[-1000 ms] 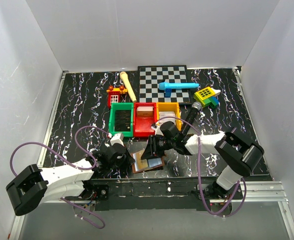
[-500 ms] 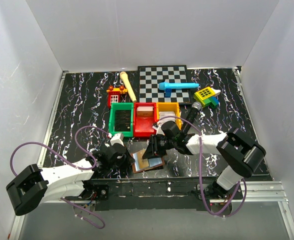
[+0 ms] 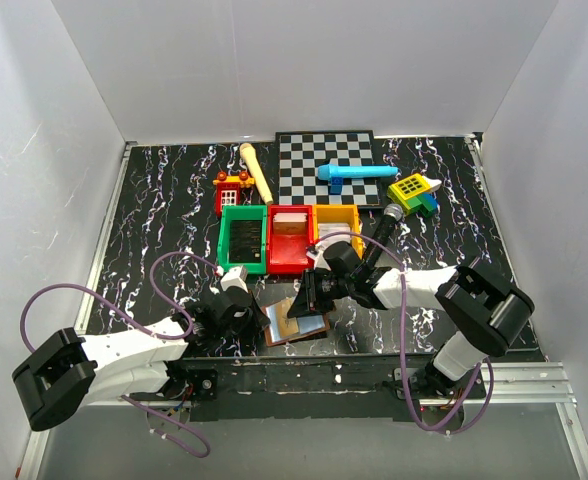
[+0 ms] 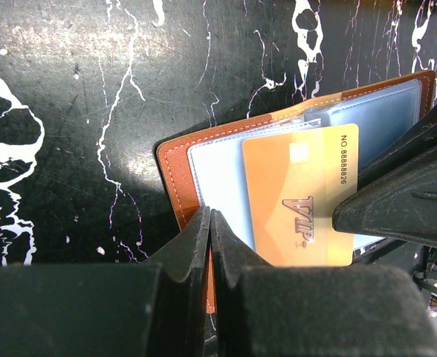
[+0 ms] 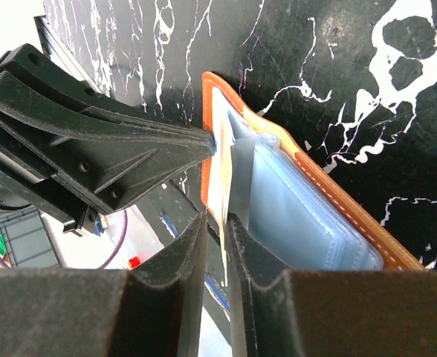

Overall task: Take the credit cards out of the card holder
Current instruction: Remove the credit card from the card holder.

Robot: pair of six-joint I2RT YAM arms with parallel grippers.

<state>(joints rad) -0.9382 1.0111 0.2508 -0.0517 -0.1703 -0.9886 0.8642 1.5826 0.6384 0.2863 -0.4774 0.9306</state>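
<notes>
Two grippers work one spot at the near edge of the table (image 3: 154, 220), and I see both meet over the card holder (image 3: 296, 325). It lies open and flat on the black marbled top, just nearer to me than the red bin (image 3: 290, 240), between the two arms.

On my left wrist view, the left gripper (image 4: 209, 217) is fully closed. Its two tips meet with no gap, and the holder's brown stitched edge runs in between them, so I read it as pinching that edge and pinning the holder down. Pale blue-grey sleeves show inside the brown border.

An orange card (image 4: 300, 201) marked VIP, with a number along one side, sits on the sleeves. Most of its face is exposed, and its far end lies on top of a clear pocket. One of the right arm's fingers (image 4: 397, 204) crosses the card's right side in that view.

On my right wrist view, the right gripper (image 5: 218, 223) stands at the open holder's edge with its jaws nearly together, only a narrow slot between them. The card's pale edge sits in that slot, with a grey-blue flap just beside it against one finger. Whether the pads actually press on the card, I cannot tell. The left gripper's black tip touches the holder's orange-brown rim right next to it.

Green (image 3: 242, 240) and yellow (image 3: 336, 222) bins flank the red one, each touching it.
</notes>
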